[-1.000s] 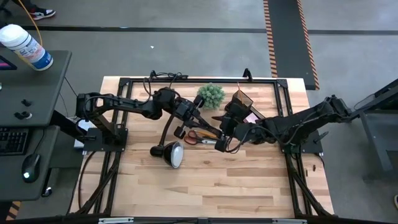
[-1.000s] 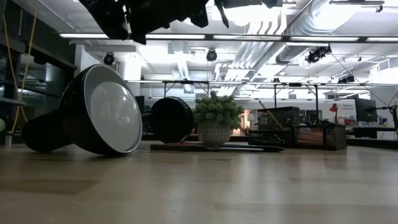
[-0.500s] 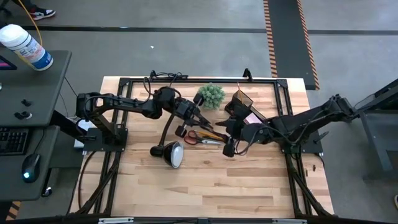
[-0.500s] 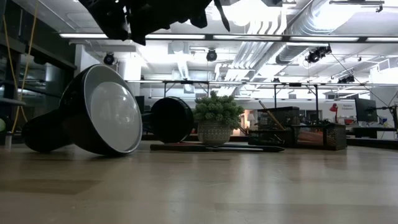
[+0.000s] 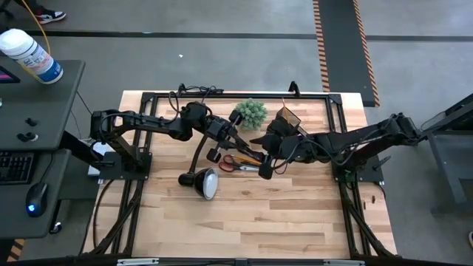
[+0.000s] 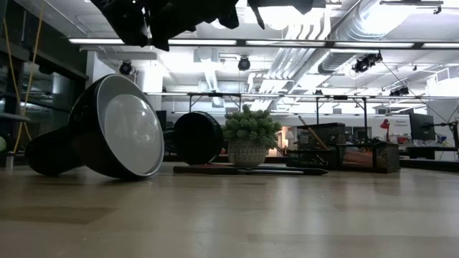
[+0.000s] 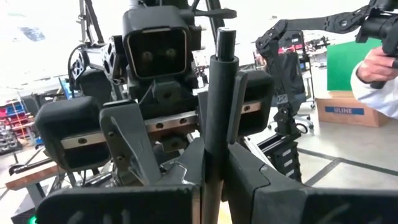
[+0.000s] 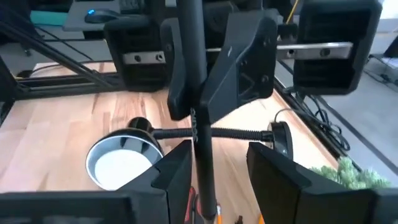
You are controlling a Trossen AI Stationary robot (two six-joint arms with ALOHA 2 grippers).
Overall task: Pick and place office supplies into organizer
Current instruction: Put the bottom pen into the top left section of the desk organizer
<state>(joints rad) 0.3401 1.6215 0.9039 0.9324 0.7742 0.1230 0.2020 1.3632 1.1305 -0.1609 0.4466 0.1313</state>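
Note:
A thin dark pen is held in the air above the table's middle by my left gripper, which is shut on it. My right gripper faces it from the right. It is open, with one finger on either side of the pen's lower stretch; I cannot tell whether either finger touches the pen. Red-handled scissors and an orange pencil lie flat on the wood below. The dark organizer stands by the far edge, with a pink pad beside it. My left gripper pinches the dark pen partway along its shaft between its two fingers. The fingers lie across the pen. The pen is lifted clear of the table, and its free end sticks out past the fingers toward my right gripper.
A black gooseneck lamp lies on the table with its head toward the near left and its round base close to the plant. A green plant stands at the far edge. Bare wood stretches along the near side. A person's hand shows in the room beyond.
My right gripper drew back a little toward the table's near right, then came back toward my left gripper, so that its open fingers now stand around the pen. My left gripper stayed shut on the pen and hardly moved.

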